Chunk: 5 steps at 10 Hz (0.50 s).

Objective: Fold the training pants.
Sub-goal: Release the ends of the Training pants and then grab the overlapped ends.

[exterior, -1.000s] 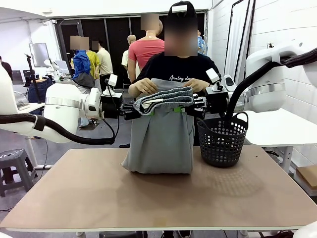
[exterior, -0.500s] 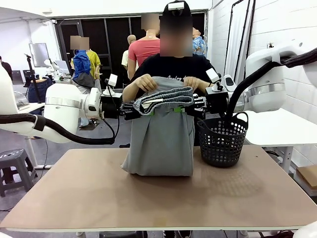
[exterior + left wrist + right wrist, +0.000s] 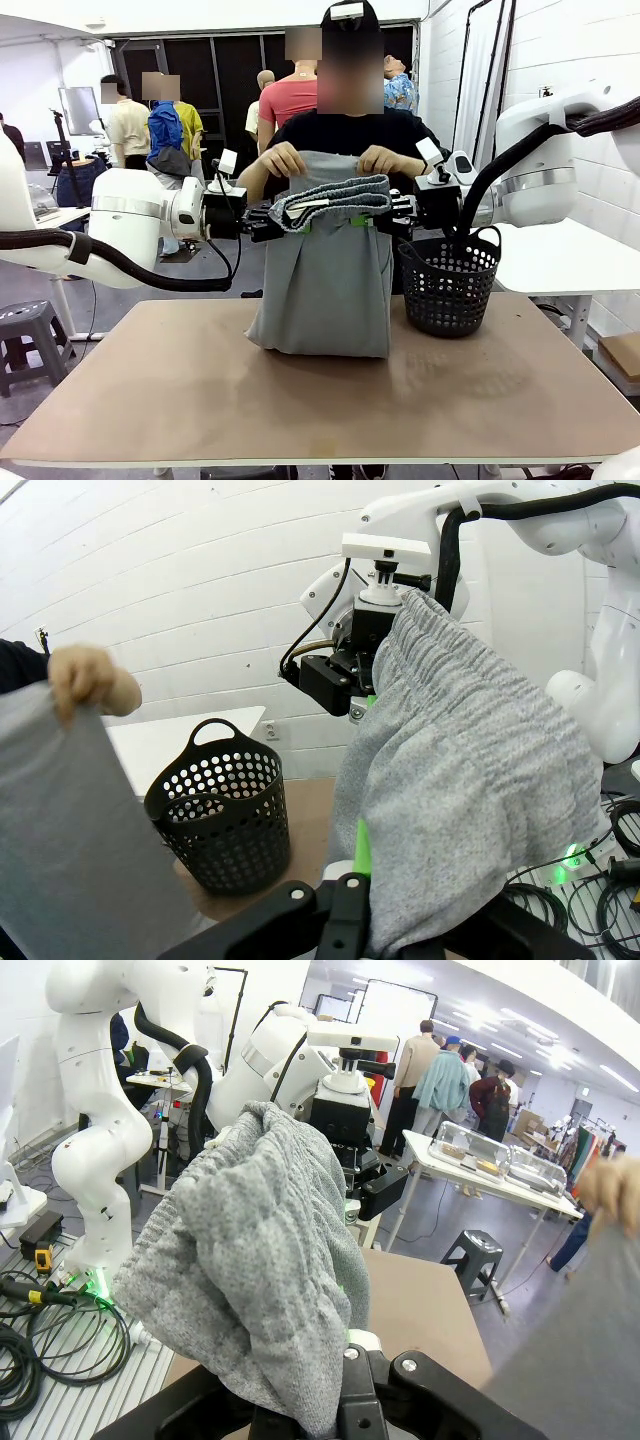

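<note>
The light grey training pants (image 3: 325, 280) hang doubled over the table's far half, with their lower fold resting on the tabletop. My left gripper (image 3: 272, 222) is shut on one end of the gathered waistband (image 3: 335, 197), and my right gripper (image 3: 392, 212) is shut on the other end. Behind the waistband, the person's hands (image 3: 283, 160) hold the leg ends up at chest height. In the left wrist view the grey fabric (image 3: 460, 780) fills the space over my left gripper (image 3: 352, 880). The right wrist view shows bunched waistband cloth (image 3: 260, 1260) clamped in my right gripper (image 3: 345, 1370).
A black mesh basket (image 3: 450, 285) stands on the table just right of the pants, under my right arm. The brown table (image 3: 300, 410) has free room along its near half. People and other tables are far behind.
The person's hands have lifted the leg ends a little higher, up to chest level. Both grippers hold the waistband where it was.
</note>
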Each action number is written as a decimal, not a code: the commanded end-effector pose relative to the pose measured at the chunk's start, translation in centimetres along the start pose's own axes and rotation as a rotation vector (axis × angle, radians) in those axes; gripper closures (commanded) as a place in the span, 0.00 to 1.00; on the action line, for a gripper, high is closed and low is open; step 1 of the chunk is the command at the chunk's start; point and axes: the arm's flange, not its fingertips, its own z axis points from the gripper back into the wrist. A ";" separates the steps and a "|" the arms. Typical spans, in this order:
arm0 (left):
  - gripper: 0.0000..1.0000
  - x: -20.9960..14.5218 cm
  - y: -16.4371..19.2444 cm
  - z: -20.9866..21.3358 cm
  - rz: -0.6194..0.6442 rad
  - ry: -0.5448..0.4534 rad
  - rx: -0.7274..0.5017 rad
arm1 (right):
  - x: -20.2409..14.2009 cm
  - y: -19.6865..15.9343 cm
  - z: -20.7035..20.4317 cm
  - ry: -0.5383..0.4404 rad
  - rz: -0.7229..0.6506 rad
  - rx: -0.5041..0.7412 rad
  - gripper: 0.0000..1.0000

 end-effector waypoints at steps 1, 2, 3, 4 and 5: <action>1.00 0.3 0.0 0.0 -0.003 0.000 0.006 | 0.0 0.1 0.0 -0.013 0.002 -0.003 1.00; 1.00 0.3 0.0 0.0 -0.003 0.000 0.006 | 0.0 0.1 0.0 -0.013 0.002 -0.003 1.00; 1.00 0.3 0.0 0.0 -0.003 0.000 0.006 | 0.0 0.1 0.0 -0.013 0.002 -0.003 1.00; 1.00 0.3 0.0 0.0 -0.003 0.000 0.006 | 0.0 0.1 0.0 -0.013 0.002 -0.003 1.00; 1.00 0.3 0.0 0.0 -0.003 0.000 0.006 | 0.0 0.1 0.0 -0.013 0.002 -0.003 1.00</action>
